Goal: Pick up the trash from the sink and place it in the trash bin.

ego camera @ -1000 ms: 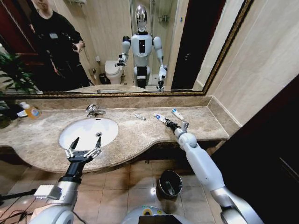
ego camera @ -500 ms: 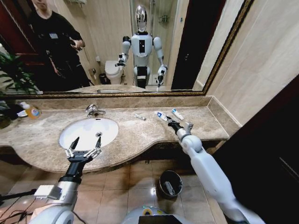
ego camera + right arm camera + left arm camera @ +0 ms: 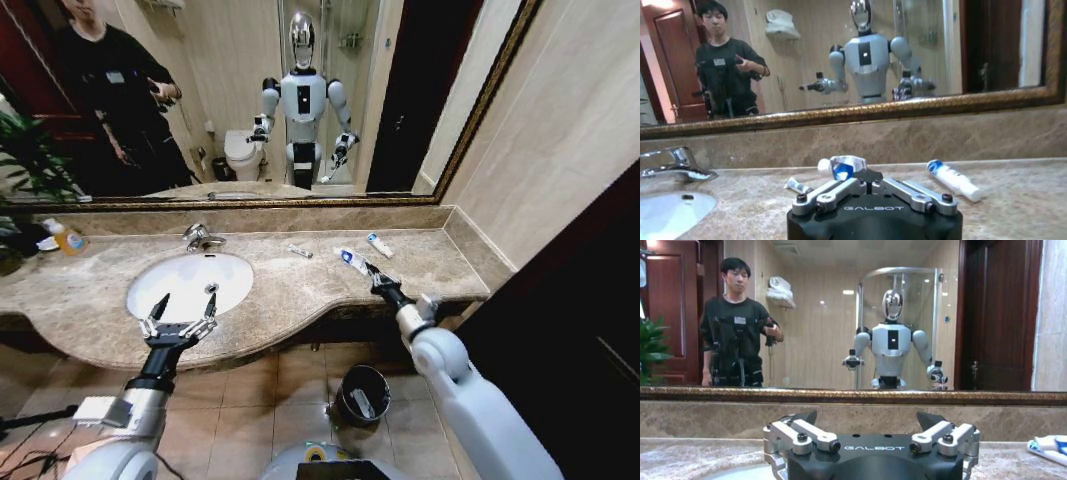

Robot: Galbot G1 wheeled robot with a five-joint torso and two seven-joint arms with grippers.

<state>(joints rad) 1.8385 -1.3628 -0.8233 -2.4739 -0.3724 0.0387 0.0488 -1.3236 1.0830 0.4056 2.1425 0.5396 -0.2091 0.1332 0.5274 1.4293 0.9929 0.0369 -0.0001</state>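
Note:
My right gripper (image 3: 367,268) hovers over the counter to the right of the sink (image 3: 236,262), shut on one end of a white-blue tube (image 3: 347,257). In the right wrist view that tube (image 3: 842,166) sticks out from the closed gripper (image 3: 867,178). A second white-blue tube (image 3: 379,244) lies on the counter behind it. A tiny silvery wrapper (image 3: 300,251) rests on the counter nearer the basin. My left gripper (image 3: 182,312) hangs open over the basin's front rim with nothing in it. The dark trash bin (image 3: 362,393) stands on the floor below the counter.
A chrome faucet (image 3: 200,237) stands behind the basin, and an orange-yellow bottle (image 3: 66,238) is at the counter's far left beside a plant. A large mirror backs the counter. A wall closes the right end. A person is reflected in the mirror.
My right gripper has lifted and drawn back toward the counter's front edge, taking the white-blue tube with it. The left arm has stayed still.

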